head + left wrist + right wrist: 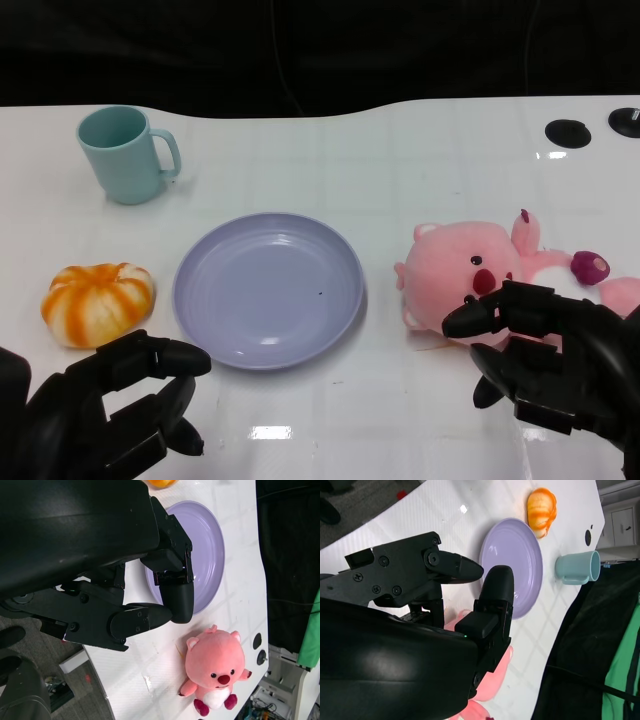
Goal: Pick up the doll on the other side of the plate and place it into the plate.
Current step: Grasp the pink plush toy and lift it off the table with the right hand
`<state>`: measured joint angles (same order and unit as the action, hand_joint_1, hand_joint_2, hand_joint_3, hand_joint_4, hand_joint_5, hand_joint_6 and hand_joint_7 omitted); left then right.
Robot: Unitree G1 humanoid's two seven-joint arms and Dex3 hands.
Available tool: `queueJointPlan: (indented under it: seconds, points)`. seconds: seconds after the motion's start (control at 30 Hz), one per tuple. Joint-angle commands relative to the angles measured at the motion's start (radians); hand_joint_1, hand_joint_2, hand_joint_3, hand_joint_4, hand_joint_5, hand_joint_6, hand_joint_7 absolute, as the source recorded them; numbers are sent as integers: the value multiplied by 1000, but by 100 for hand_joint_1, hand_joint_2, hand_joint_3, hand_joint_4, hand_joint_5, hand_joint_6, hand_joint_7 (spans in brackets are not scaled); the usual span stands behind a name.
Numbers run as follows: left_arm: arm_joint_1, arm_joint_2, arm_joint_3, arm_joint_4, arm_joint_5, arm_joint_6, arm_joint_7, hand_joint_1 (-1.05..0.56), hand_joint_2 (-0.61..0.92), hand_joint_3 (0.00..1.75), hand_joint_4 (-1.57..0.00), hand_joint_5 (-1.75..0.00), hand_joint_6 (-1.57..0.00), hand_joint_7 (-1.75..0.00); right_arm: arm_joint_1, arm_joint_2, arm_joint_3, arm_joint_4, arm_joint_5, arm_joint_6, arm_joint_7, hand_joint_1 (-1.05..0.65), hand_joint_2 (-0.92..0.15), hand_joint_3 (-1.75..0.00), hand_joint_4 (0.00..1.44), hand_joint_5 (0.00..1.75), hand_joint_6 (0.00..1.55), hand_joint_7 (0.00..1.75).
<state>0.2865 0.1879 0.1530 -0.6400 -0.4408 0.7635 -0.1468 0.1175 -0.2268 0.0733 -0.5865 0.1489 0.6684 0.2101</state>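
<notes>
pink plush doll (470,275) near desk's right edge: looked soft, light | grasp: round head | right hand (545,360) spread, empty, just beside doll | left hand (110,405) nearly closed, empty | purple plate (268,289) bare

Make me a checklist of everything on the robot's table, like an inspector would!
Surface: white glossy table, two round black holes at its far right corner.
Job's things: pink plush doll lying on the table right of the plate, not in it; purple plate in the middle, nothing on it.
Clutter: orange-and-white pumpkin toy left of the plate; teal mug upright, far left.
Hands: left hand holds nothing, near the plate's near-left edge; right hand open, just above the doll's near side, not gripping it.
Cables: a few seen beyond the table.
Surroundings: black backdrop behind the table; green cloth in the wrist views.
</notes>
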Motion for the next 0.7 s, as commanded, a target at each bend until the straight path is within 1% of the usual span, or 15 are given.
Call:
queueJointPlan:
  seconds: [0.03, 0.1, 0.2, 0.27, 0.4, 0.47, 0.53, 0.6, 0.67, 0.7]
  points:
    - [0, 4, 1, -12, 5, 0, 11, -27, 92, 51, -52, -164, -56, -117, 16, -36, 4, 17, -41, -96, 12, -21, -91, -27, 42, 134, 46, 81]
    - [1, 6, -1, -14, 8, 0, 11, -27, 92, 51, -52, -164, -56, -117, 24, -47, 6, 31, -65, -164, 18, -21, -92, -21, 34, 123, 39, 75]
    - [1, 6, 0, -14, 6, -1, 9, -27, 92, 51, -51, -164, -56, -117, 31, -62, 7, 54, -106, -251, 21, -21, -92, -13, 28, 107, 35, 63]
    - [1, 3, -1, -15, 6, 1, 12, -27, 92, 51, -51, -164, -56, -117, 31, -64, 3, 65, -126, -288, 18, -27, -90, -7, 19, 99, 30, 52]
    - [1, -1, -9, -16, 12, 2, 20, -27, 92, 51, -52, -164, -56, -118, 37, -71, -6, 92, -170, -384, 10, -32, -87, -2, 4, 93, 22, 39]
    - [2, -5, -16, -22, 15, 8, 30, -27, 92, 50, -53, -163, -56, -118, 39, -78, -13, 102, -188, -422, 12, -35, -85, 0, 1, 87, 17, 34]
    - [3, -6, -21, -22, 14, 4, 31, -26, 92, 50, -53, -163, -56, -118, 40, -96, -14, 106, -220, -447, 15, -37, -85, 0, 0, 85, 15, 32]
    - [4, -7, -27, -26, 13, 4, 33, -26, 92, 50, -52, -163, -56, -118, 38, -128, -15, 96, -252, -445, 34, -42, -84, 0, 0, 76, 12, 29]
    - [5, -9, -32, -31, 12, 4, 36, -26, 92, 49, -52, -163, -56, -119, 34, -157, -19, 83, -267, -434, 58, -40, -82, 0, 0, 60, 7, 25]
    - [5, -10, -33, -33, 12, 4, 36, -26, 92, 49, -52, -164, -56, -119, 31, -168, -19, 78, -278, -428, 66, -40, -81, 0, 0, 57, 6, 24]
